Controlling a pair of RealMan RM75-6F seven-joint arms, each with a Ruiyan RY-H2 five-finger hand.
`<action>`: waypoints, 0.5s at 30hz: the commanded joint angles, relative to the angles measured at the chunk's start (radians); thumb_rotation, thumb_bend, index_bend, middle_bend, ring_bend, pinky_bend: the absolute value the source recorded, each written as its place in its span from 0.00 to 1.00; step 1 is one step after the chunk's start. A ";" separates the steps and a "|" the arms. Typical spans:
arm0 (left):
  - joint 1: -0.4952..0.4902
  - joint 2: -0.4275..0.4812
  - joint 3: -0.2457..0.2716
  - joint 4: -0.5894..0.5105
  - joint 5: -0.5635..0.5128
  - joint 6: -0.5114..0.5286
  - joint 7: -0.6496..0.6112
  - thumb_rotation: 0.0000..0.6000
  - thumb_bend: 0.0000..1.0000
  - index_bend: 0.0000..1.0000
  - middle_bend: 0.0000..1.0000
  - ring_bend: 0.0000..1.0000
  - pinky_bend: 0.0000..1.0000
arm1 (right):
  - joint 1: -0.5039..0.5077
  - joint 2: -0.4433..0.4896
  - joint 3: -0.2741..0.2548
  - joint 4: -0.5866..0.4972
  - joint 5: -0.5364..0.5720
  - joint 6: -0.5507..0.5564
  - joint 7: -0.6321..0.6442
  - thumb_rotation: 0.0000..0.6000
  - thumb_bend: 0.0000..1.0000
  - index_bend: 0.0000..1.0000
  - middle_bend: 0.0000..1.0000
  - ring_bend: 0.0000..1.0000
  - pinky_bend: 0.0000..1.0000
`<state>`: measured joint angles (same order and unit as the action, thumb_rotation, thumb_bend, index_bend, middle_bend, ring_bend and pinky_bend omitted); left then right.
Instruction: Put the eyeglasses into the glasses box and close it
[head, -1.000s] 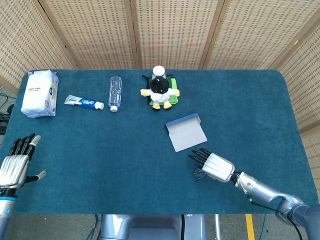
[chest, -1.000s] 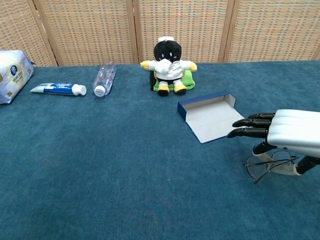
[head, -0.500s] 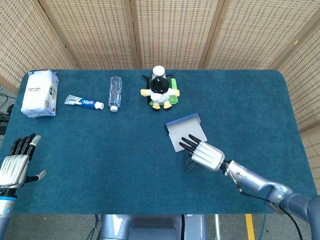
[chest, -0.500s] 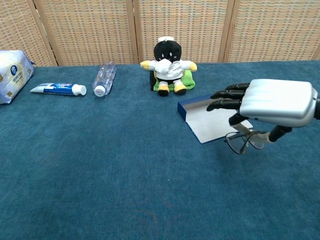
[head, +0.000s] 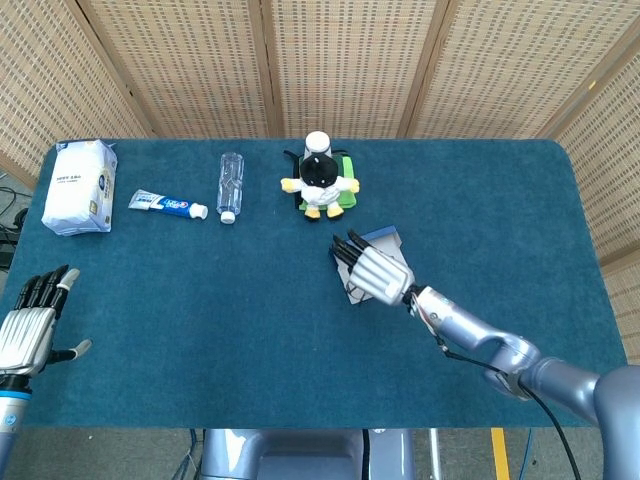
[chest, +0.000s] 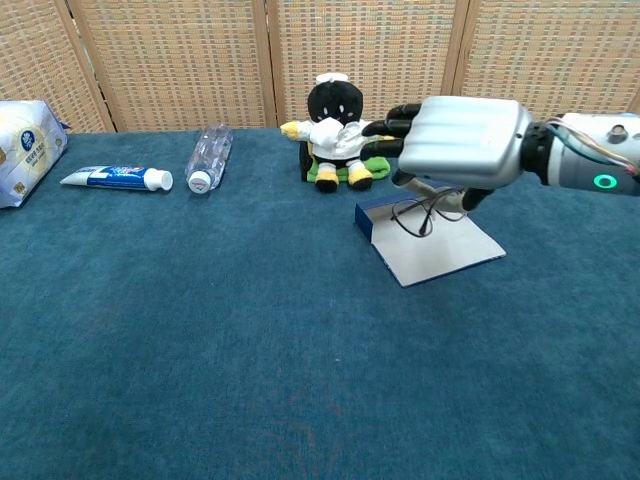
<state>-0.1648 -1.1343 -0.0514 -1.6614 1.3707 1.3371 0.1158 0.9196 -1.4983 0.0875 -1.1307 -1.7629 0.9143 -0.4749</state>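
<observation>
Chest view: right hand (chest: 455, 140) pinching the eyeglasses (chest: 420, 212), dangling just over the open glasses box (chest: 428, 243), left hand (head: 28, 332) (head view) idle w/ fingers apart — risk: thin frame slips, lands outside box.

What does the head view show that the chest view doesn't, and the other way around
Only the head view shows the left hand, open and idle at the table's near left edge, and all four table edges.

Only the chest view clearly shows the eyeglasses hanging beneath the right hand above the open glasses box; from above, the hand partly hides them.

Both show the right hand over the box, the plush penguin, water bottle, toothpaste tube and tissue pack.
</observation>
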 joint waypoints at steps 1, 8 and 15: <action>-0.001 0.001 0.001 0.000 0.000 -0.002 -0.003 1.00 0.03 0.00 0.00 0.00 0.00 | 0.040 -0.051 0.040 0.052 0.045 -0.049 -0.065 1.00 0.47 0.59 0.15 0.00 0.14; -0.001 0.005 -0.002 0.001 -0.009 -0.007 -0.014 1.00 0.03 0.00 0.00 0.00 0.00 | 0.084 -0.142 0.050 0.195 0.087 -0.112 -0.162 1.00 0.48 0.59 0.16 0.01 0.14; -0.004 0.011 -0.005 0.005 -0.021 -0.017 -0.029 1.00 0.03 0.00 0.00 0.00 0.00 | 0.093 -0.202 0.022 0.321 0.102 -0.128 -0.171 1.00 0.49 0.59 0.17 0.01 0.14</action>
<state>-0.1682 -1.1237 -0.0561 -1.6570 1.3497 1.3206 0.0871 1.0077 -1.6854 0.1192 -0.8295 -1.6663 0.7916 -0.6427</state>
